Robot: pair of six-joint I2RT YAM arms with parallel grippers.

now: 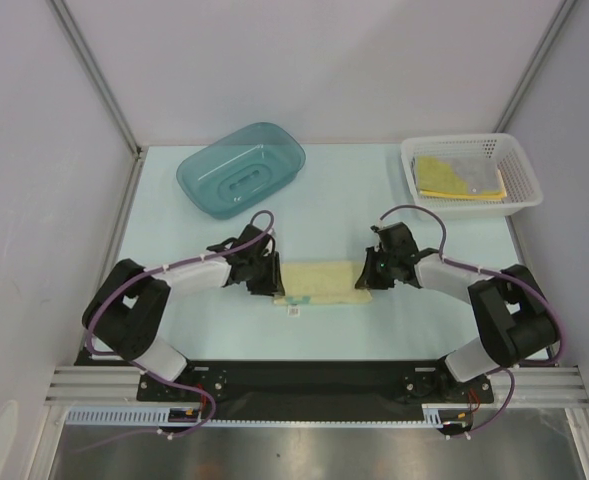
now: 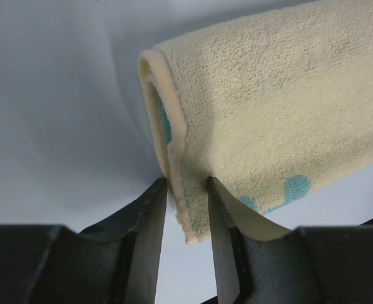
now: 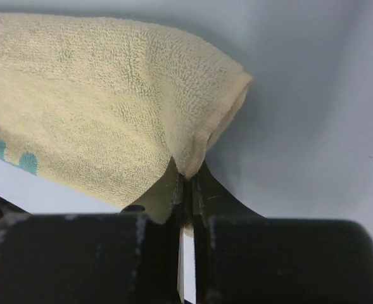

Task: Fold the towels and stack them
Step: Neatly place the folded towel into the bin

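A cream towel with teal dots (image 1: 321, 282) lies folded in a strip on the table between both grippers, its white tag at the front left. My left gripper (image 1: 271, 275) is at its left end. In the left wrist view the fingers (image 2: 149, 215) are partly closed with the towel's folded edge (image 2: 189, 209) between them. My right gripper (image 1: 366, 272) is at its right end. In the right wrist view it is shut on the towel's corner (image 3: 192, 166). More yellow towels (image 1: 452, 177) lie in the white mesh basket (image 1: 519, 195) at the back right.
A teal plastic tub (image 1: 241, 168) stands at the back left. The basket sits at the back right near the table's edge. Enclosure walls close in the left, right and back sides.
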